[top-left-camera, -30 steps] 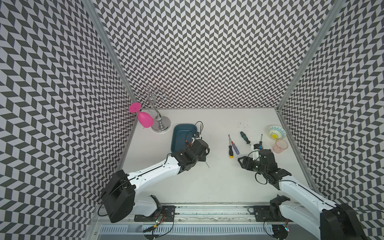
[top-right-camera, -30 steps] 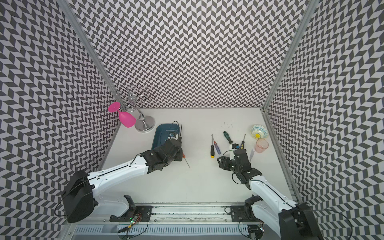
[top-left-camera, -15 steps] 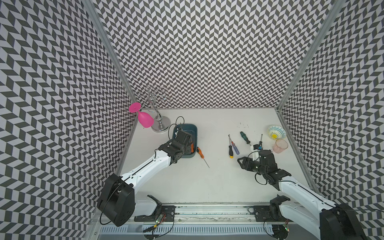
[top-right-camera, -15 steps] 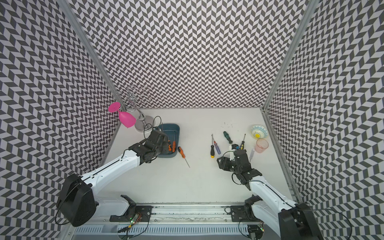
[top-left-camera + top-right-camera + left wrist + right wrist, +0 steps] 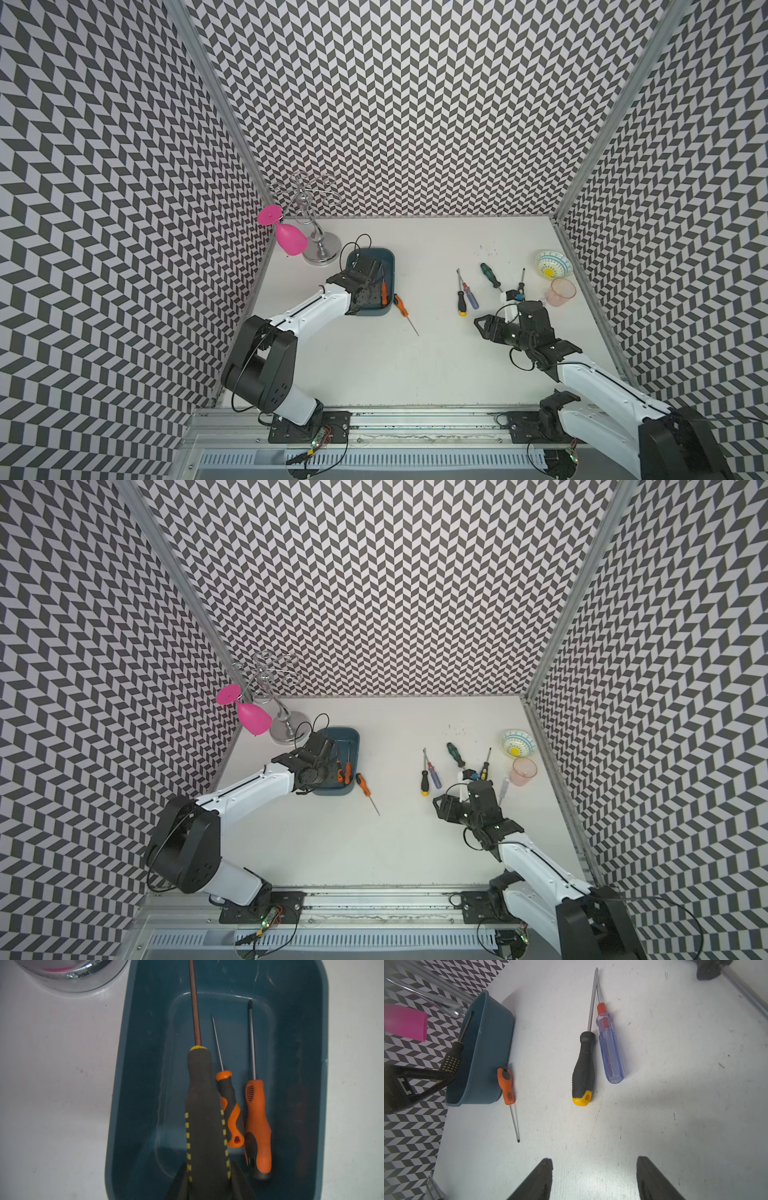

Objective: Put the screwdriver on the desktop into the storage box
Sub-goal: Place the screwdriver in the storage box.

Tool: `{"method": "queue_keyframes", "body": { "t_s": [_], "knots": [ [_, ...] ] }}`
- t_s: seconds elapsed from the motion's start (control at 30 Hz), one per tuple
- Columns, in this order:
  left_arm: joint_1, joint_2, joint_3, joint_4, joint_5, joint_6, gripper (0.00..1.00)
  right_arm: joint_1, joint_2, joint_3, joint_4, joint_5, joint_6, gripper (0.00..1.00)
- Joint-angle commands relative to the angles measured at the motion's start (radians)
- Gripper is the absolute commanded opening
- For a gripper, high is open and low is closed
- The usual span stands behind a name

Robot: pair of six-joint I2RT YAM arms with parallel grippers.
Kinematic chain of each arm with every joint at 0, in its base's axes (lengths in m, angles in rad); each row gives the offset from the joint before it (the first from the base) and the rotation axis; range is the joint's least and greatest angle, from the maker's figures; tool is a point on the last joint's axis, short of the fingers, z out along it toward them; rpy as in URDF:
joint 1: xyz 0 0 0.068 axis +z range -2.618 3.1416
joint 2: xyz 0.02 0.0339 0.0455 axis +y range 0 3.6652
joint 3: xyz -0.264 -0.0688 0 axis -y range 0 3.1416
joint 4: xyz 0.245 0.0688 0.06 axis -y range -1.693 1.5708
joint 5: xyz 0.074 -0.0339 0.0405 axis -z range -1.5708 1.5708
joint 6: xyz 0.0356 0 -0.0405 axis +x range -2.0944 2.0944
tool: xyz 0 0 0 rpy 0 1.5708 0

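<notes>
The left tool (image 5: pixel 208 1164) is clamped narrowly on the black rubber-handled screwdriver with yellow dotted stripes (image 5: pixel 204 1105), holding it over the dark teal rectangular plastic storage box (image 5: pixel 133 1064) — left of centre in both top views. Its long axis runs along the box's long sides, handle above two orange-handled screwdrivers (image 5: pixel 257 1126) — so release likely needs only a short lowering. The right tool (image 5: pixel 594 1159) gapes empty over the white bench (image 5: pixel 675 1084).
</notes>
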Motion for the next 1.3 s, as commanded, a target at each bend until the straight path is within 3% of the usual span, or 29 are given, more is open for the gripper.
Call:
{"method": "queue_keyframes", "body": {
  "t_s": [0.0,0.33,0.9,1.27],
  "knots": [
    [0.019,0.04,0.047,0.004,0.008,0.026,0.12,-0.007,-0.002,-0.01,0.053,-0.008,0.007,0.67],
    [0.034,0.1,0.051,-0.011,0.005,0.026,0.12,-0.007,0.012,-0.015,0.068,-0.01,0.01,0.67],
    [0.034,0.152,0.056,-0.012,0.021,0.033,0.24,-0.007,0.011,-0.015,0.067,-0.009,0.01,0.67],
    [0.029,0.139,0.065,-0.028,0.002,0.032,0.46,-0.008,0.012,-0.013,0.064,-0.007,0.009,0.67]
  ]
}}
